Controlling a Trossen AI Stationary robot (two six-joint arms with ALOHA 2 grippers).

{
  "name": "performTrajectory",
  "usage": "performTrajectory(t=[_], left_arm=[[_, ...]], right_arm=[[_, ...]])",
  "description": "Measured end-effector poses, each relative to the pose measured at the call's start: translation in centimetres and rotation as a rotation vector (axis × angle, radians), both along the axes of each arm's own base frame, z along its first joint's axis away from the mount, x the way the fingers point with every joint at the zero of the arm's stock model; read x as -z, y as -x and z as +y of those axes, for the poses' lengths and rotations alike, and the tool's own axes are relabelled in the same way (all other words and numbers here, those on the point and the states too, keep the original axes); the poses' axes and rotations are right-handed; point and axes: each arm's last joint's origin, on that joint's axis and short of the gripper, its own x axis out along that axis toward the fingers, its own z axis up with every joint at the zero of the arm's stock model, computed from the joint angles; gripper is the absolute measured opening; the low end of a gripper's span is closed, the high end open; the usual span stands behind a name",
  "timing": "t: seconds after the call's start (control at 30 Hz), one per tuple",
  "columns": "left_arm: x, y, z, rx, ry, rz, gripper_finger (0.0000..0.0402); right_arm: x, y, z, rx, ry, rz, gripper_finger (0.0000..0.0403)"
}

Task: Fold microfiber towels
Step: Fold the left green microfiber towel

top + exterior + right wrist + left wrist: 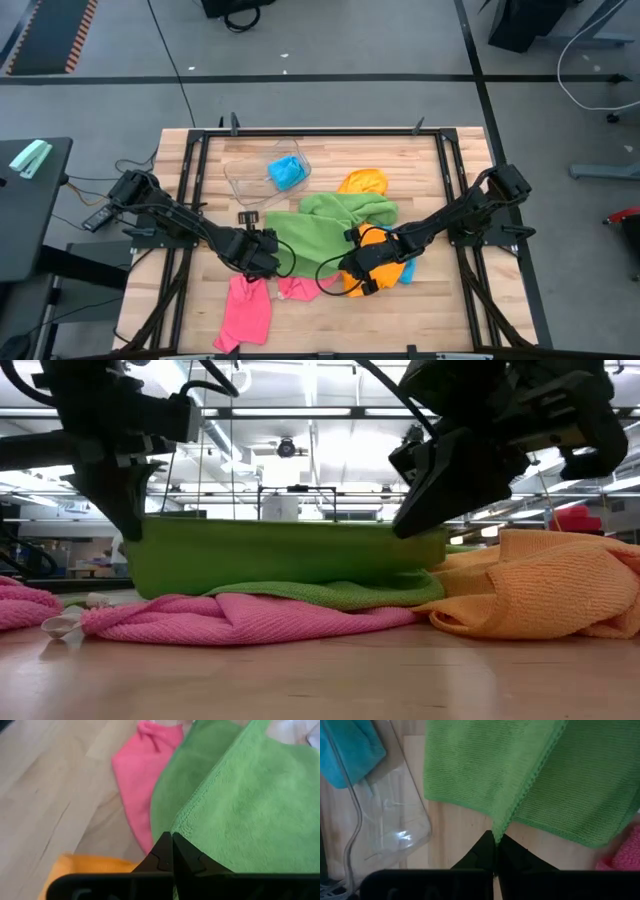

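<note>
Going left to right across the table [200, 300], nothing shows as finished: at about 7 o'clock a pink towel [247, 310] lies crumpled and unfolded, with a smaller bunched pink towel [297, 289] just beside it toward the middle. At about 9 o'clock from the table's centre the left gripper [268, 252] is clamped shut on one corner of the green towel [330, 232], the cloth pinched between its closed fingers in the left wrist view. Up at 11 o'clock a blue towel [287, 172] sits loosely inside a clear plastic tub [240, 178], untouched. The green towel spans the middle, lifted and stretched between both arms so that in the low view it hangs as a taut band above the pink cloth. At roughly 4 o'clock the right gripper [366, 266] is likewise closed tight on the green towel's other corner. Right of centre, orange towels [362, 182] lie rumpled at 1 o'clock and under the right arm, with a scrap of blue showing beside them. I judge the task to be at its start: the first fold of the green towel is under way, and every other towel remains to be folded.
</note>
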Motion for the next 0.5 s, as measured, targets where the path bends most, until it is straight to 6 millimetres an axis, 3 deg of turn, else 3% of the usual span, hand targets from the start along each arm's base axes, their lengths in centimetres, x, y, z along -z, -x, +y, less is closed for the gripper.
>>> performTrajectory(t=[0.23, 0.5], left_arm=[[0.02, 0.08, -0.59, 0.007, 0.023, -0.015, 0.0021], [0.41, -0.31, -0.97, 0.002, 0.086, -0.019, 0.0011]], right_arm=[[0.71, -0.28, 0.22, 0.002, -0.044, 0.011, 0.0007], [0.92, -0.39, 0.29, 0.012, -0.066, 0.013, 0.0064]])
